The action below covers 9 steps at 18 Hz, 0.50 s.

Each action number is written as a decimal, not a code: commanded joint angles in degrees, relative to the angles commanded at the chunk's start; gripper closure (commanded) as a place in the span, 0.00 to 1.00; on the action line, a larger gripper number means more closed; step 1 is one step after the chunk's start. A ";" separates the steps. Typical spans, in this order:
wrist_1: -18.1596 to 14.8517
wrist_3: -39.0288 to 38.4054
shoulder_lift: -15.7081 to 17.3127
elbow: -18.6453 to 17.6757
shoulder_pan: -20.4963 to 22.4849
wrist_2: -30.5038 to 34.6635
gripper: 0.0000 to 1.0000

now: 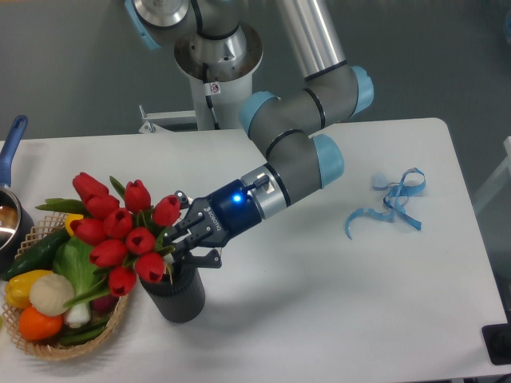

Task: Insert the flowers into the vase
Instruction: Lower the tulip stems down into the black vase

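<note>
The flowers, a bunch of red tulips with green stems and leaves, lean up and to the left over the vase, a short dark grey ribbed cylinder near the table's front left. Their stems run down to the vase's mouth, where the buds and my fingers hide the stem ends. My gripper reaches in from the right, just above the vase's rim, and is shut on the stems.
A wicker basket of vegetables stands right beside the vase on its left, under the leaning buds. A pan with a blue handle sits at the left edge. A curled blue ribbon lies on the table's right side.
</note>
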 joint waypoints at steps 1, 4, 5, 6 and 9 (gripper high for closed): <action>0.00 0.36 0.00 -0.44 0.26 0.00 0.84; 0.00 0.45 0.00 -0.62 0.70 -0.09 0.72; 0.09 0.54 -0.09 -0.53 0.70 -0.09 0.66; 0.00 0.54 -0.44 -0.53 0.79 -0.09 0.64; 0.09 1.67 -1.40 -0.53 0.97 -0.09 0.53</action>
